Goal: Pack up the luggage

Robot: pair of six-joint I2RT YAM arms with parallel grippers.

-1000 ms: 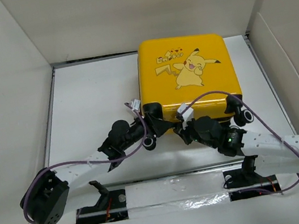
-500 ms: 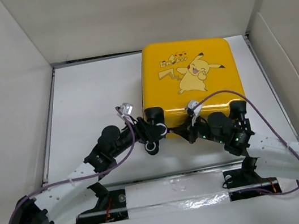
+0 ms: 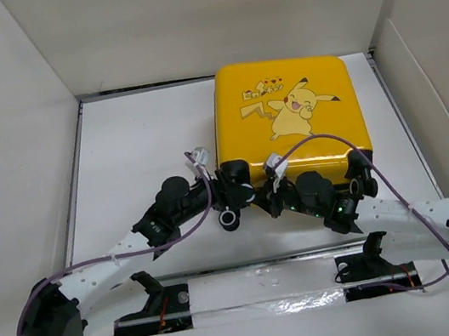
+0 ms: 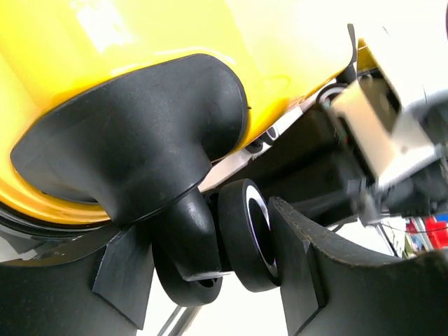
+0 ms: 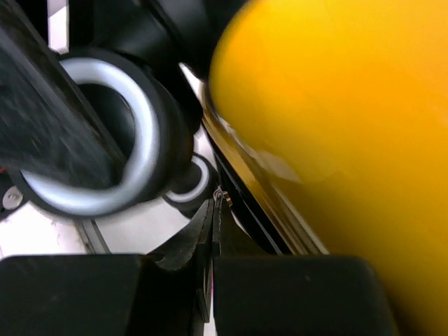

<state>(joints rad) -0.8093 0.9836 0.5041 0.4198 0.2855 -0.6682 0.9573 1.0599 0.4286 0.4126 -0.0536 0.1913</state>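
luggage point(image 3: 285, 115) lies flat and closed at the far right of the table point(image 3: 135, 148), its wheeled edge facing both arms. left gripper point(image 4: 210, 245) clamps the near-left caster wheel point(image 4: 245, 234). right gripper point(image 5: 212, 224), fingers pressed together, sits at the seam point(image 5: 245, 189) beside it.

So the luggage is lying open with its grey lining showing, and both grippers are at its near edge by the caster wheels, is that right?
No. The luggage is closed, printed yellow shell up, no lining showing; the top external view shows it. Both the left gripper and right gripper are at its near edge by the caster wheels.
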